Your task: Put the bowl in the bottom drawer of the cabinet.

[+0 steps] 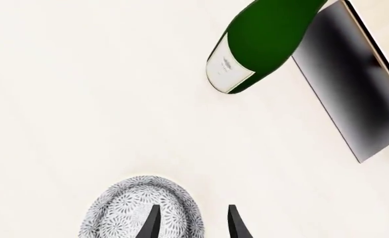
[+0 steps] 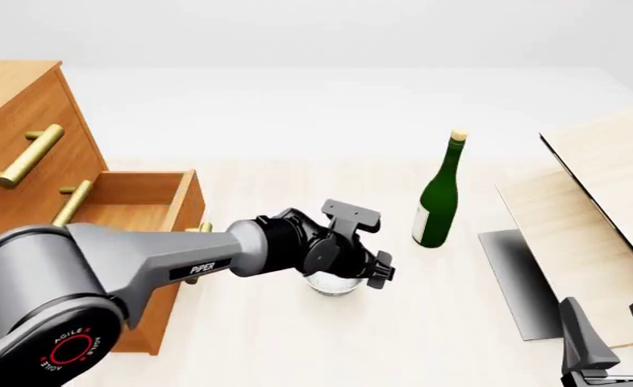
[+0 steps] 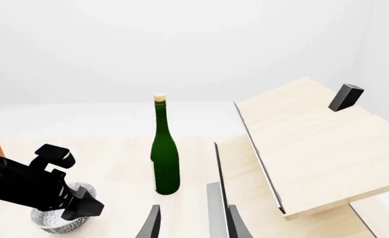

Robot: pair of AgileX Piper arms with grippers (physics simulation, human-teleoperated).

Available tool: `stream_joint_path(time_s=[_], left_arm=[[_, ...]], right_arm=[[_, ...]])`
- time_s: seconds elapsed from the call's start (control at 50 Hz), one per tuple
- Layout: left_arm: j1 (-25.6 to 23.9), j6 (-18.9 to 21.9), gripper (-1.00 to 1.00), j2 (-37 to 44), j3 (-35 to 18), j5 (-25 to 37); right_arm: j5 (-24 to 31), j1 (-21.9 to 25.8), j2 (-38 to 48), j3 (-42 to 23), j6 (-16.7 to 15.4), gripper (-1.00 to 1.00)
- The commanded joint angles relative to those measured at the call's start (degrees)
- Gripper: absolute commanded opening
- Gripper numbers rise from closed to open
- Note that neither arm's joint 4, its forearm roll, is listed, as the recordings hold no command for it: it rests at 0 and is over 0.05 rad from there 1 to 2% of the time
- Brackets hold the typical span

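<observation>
Pale wood table [image 2: 327, 339], white bkgd.

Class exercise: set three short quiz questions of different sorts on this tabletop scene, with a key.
1. True or false: the small speckled white-grey bowl already lies inside the open orange-brown wooden bottom drawer.
2. Which hand is directly over the bowl? A. left hand B. right hand
3. Fill in: the tall green glass bottle stands ______ on the pale table.

Key: 1 false, it sits on the table; 2 A; 3 upright.
</observation>
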Motion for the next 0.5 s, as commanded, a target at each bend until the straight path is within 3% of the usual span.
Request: stream_joint_path(time_s=[0.02, 0.5], left_arm=[[0.5, -0.5, 1.00, 0.6, 0.4, -0.9], [0.4, -2.5, 1.00, 1.7, 1.3, -2.5]], right_arm=[[0.0, 0.0, 0.0, 0.0, 0.0, 1.00], [0.0, 0.0, 0.0, 0.0, 0.0, 1.00]])
